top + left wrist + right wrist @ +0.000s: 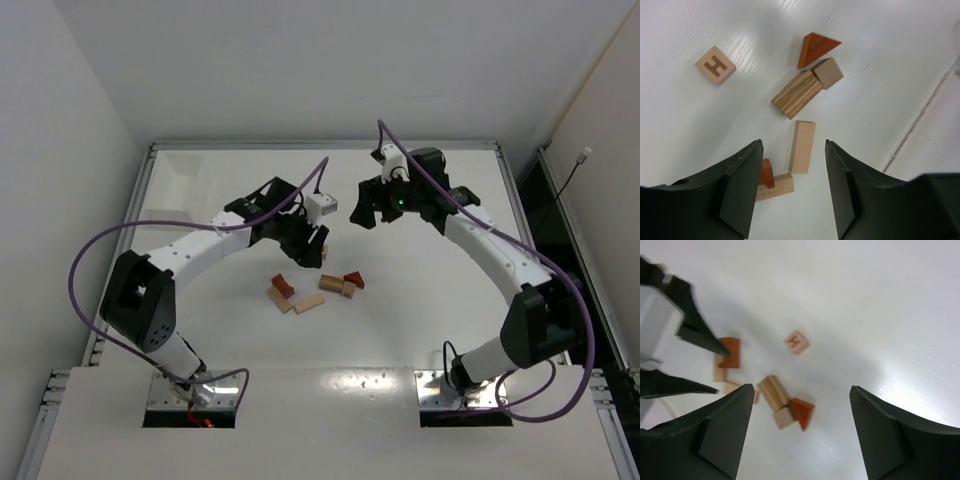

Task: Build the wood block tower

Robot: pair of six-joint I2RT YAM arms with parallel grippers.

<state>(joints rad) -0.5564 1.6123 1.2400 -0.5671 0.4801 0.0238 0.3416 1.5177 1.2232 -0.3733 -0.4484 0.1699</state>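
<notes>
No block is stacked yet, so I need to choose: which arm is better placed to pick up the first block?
Left arm: its open jaws frame the pale long block in its wrist view, close over the scattered blocks. The right arm, jaws also open, hangs farther back, off the cluster.

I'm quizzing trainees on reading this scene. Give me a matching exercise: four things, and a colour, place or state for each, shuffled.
Things:
1. lettered block
2. triangular wedge
3. pale long block
4. left claw

Descriptions:
A. open, holding nothing
B. reddish-brown
C. lying alone, off to one side
D. just ahead of the left claw's gap

Pairs: 1-C; 2-B; 3-D; 4-A
</notes>
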